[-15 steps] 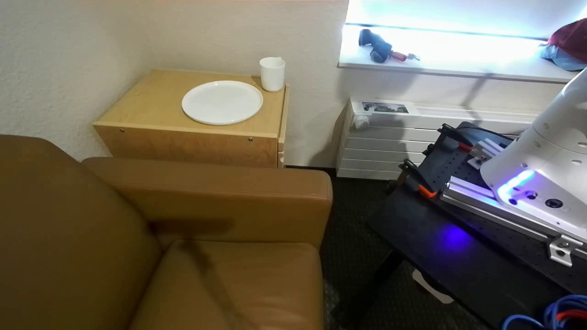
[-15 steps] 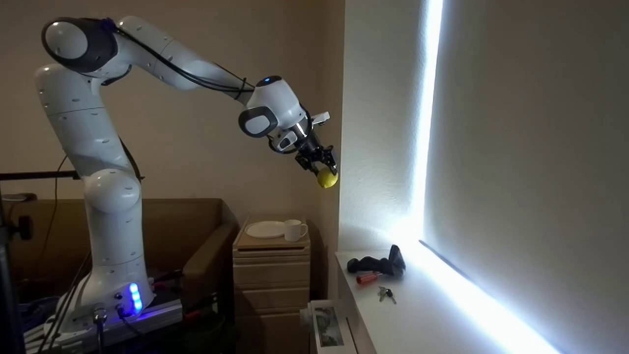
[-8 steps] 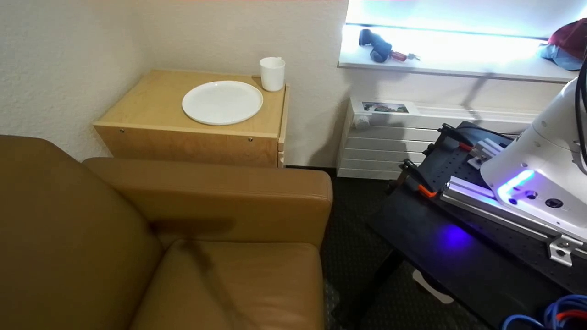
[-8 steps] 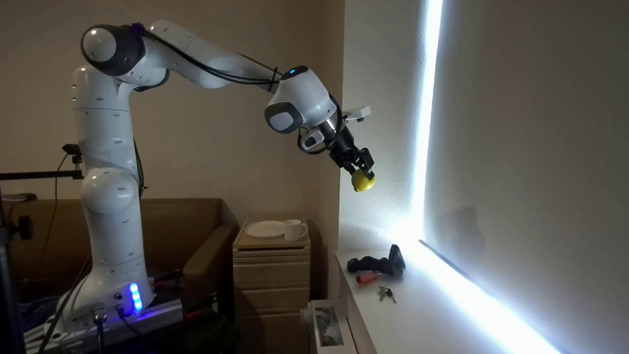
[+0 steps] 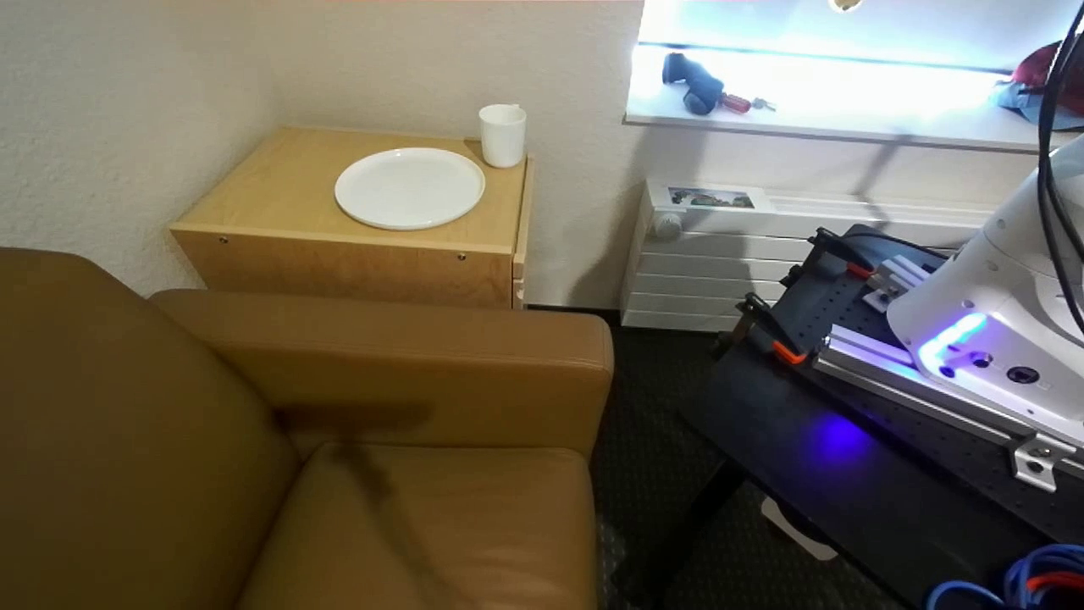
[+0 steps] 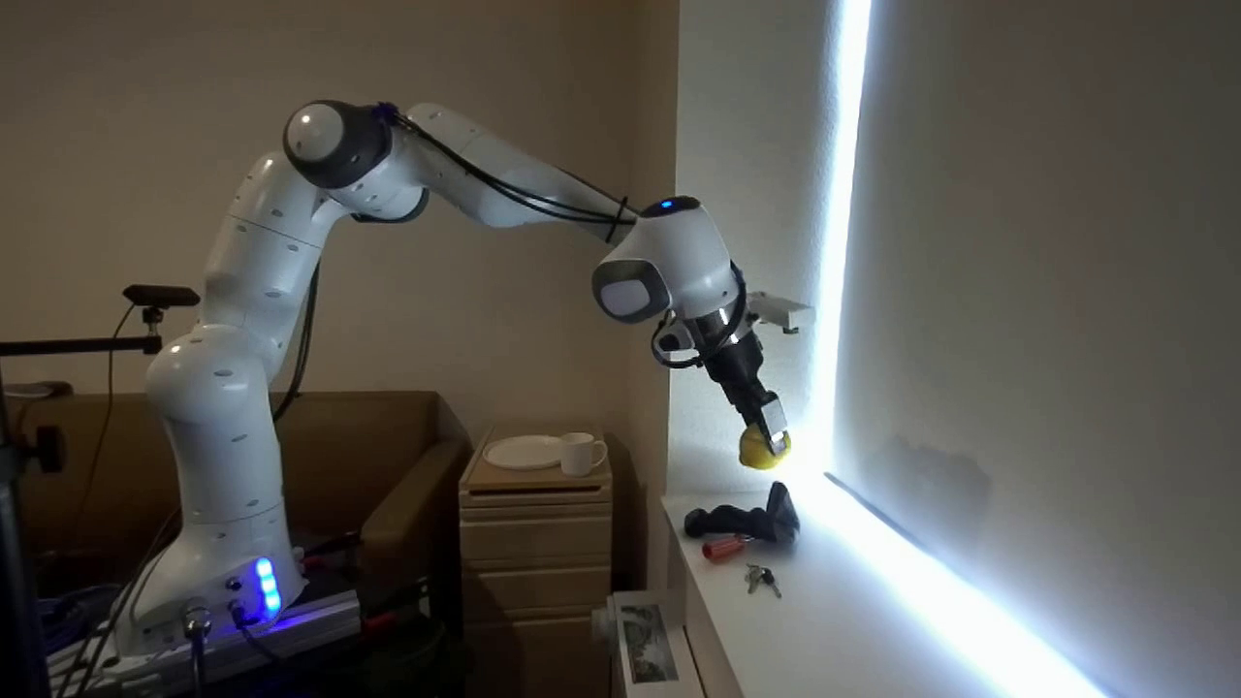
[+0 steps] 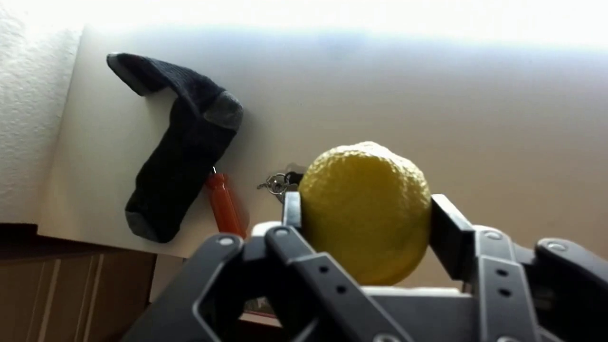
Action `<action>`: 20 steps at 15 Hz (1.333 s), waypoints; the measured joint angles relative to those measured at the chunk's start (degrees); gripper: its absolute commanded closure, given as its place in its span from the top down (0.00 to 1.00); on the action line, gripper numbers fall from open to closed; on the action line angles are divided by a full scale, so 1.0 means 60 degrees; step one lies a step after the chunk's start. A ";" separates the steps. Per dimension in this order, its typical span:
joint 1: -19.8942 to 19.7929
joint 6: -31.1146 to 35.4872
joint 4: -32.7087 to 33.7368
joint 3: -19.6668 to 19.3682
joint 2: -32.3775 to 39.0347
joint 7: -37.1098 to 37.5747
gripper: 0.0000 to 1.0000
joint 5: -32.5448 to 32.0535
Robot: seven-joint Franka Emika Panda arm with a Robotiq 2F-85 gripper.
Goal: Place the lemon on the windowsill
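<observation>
The hand [image 7: 368,218] is closed about the lemon [image 6: 753,451], its jaws standing apart with one against each side of it. In an exterior view the lemon hangs above the windowsill [image 6: 824,620], apart from it. On the windowsill lie a dark sock [image 7: 190,133], a red-handled screwdriver [image 7: 224,202] just beside it, and keys [image 6: 763,580], which the lemon partly hides in the wrist view. A white plate [image 5: 411,188] and a white mug [image 5: 503,135] stand near each other on the wooden table [image 5: 262,186], seen in both exterior views

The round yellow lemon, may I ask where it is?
In the wrist view, the lemon is right of centre, held in the black end effector above the long white windowsill.
</observation>
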 measured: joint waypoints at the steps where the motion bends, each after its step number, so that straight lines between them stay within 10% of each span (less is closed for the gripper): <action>1: -0.0035 -0.0209 0.0216 0.0005 0.0266 0.0670 0.67 -0.0078; 2: -0.0040 -0.0329 0.0374 0.0007 0.0391 0.1094 0.67 -0.0108; 3: -0.0040 -0.0425 0.0454 0.0008 0.0398 0.1294 0.42 -0.0113; 9: -0.0004 -0.0731 0.0890 -0.0101 0.1169 0.2173 0.42 -0.0176; 20: 0.2637 -0.3405 0.2487 -0.4955 0.6219 0.2054 0.42 0.5254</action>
